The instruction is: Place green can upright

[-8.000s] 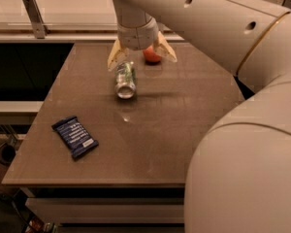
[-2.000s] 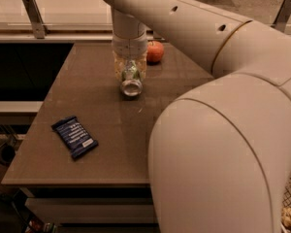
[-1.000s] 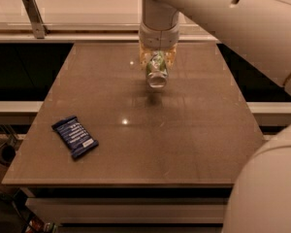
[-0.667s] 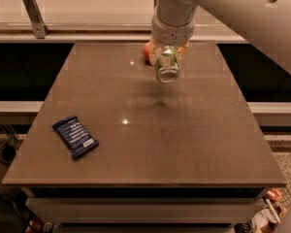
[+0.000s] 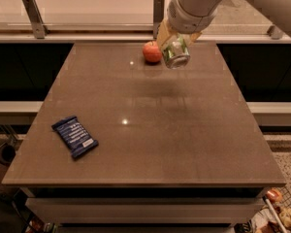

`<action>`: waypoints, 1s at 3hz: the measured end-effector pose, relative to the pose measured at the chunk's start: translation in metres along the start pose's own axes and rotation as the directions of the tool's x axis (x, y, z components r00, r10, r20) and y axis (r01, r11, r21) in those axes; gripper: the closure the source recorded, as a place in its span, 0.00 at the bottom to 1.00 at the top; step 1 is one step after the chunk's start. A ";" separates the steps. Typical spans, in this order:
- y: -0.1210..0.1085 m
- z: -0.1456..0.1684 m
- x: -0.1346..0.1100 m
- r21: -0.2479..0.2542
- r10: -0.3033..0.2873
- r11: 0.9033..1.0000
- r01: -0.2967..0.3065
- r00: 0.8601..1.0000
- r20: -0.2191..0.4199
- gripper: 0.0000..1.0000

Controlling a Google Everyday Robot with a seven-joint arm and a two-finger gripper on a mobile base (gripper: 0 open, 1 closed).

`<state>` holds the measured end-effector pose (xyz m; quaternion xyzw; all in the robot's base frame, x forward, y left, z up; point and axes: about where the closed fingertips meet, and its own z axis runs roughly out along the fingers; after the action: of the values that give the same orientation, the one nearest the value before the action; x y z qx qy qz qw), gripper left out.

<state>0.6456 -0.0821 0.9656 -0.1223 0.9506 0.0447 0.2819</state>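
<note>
Holding green can [image 5: 176, 54] aloft | hand [image 5: 177, 41] over far table [image 5: 184, 130] edge | apple [image 5: 152, 52] beside

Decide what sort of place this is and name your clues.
Likely a break room or cafeteria: a brown table bears a red apple and a blue snack bar; the gripper holds a green can above its far edge.

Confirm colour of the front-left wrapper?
Wrapper: dark blue, white print; camera view. Gripper holds green can above table's far side.

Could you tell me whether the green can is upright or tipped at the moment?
Tipped: the gripper, above the table near the apple, holds the green can tilted, its silver end toward the camera.
</note>
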 end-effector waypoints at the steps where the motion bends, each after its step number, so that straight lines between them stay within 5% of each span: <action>1: -0.006 -0.012 -0.015 -0.068 -0.093 0.993 0.097 0.993 0.070 1.00; 2: -0.010 -0.020 -0.022 -0.117 -0.189 0.972 0.204 0.973 0.134 1.00; 3: -0.012 -0.024 -0.022 -0.123 -0.287 0.941 0.315 0.936 0.204 1.00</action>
<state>0.6537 -0.0926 0.9972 -0.2834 0.8842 0.0851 0.3614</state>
